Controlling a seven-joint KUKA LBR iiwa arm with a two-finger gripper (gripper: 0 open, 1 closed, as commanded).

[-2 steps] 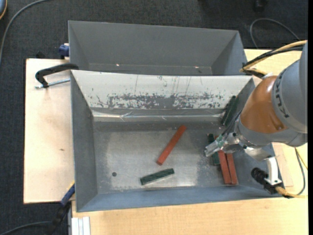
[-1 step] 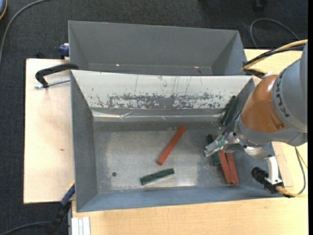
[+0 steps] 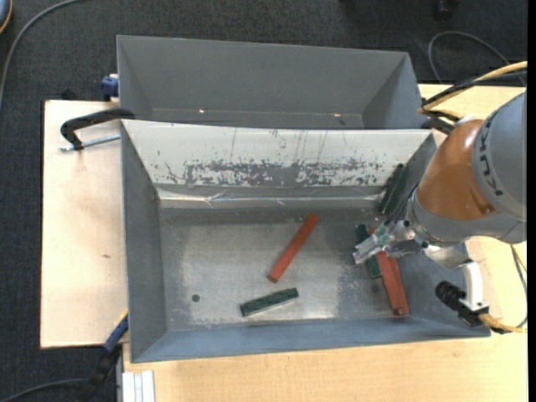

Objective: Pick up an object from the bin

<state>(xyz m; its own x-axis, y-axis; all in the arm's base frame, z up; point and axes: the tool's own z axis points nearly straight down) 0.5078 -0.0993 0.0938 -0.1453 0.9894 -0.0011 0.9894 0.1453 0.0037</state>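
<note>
Currently, the arm (image 3: 465, 182), with its orange and grey wrist housing, reaches into the grey metal bin (image 3: 141, 249) from the right and stands low over the right part of the floor. The gripper (image 3: 371, 247) is down near the floor, close to the right wall and a little forward of the back wall.

At the gripper lies a reddish-brown flat bar (image 3: 394, 290). Its upper end sits at or under the gripper's tip. The rest of the bar runs toward the front right corner, flat on the floor and slightly slanted. From this angle it cannot be told whether tool and bar are in contact, nor whether the tool is open or closed. The bar rests on the floor.

Other contents:
- An orange-red slender stick (image 3: 293, 248) lies near the centre of the floor, slanted, with its upper end toward the back right. It is well apart from the gripper.
- A dark green flat bar (image 3: 269, 301) lies near the front wall, nearly level. It is just below the stick's lower end and not touching it.
- A small dark speck (image 3: 195, 299) sits on the floor to the left of the green bar.
</note>
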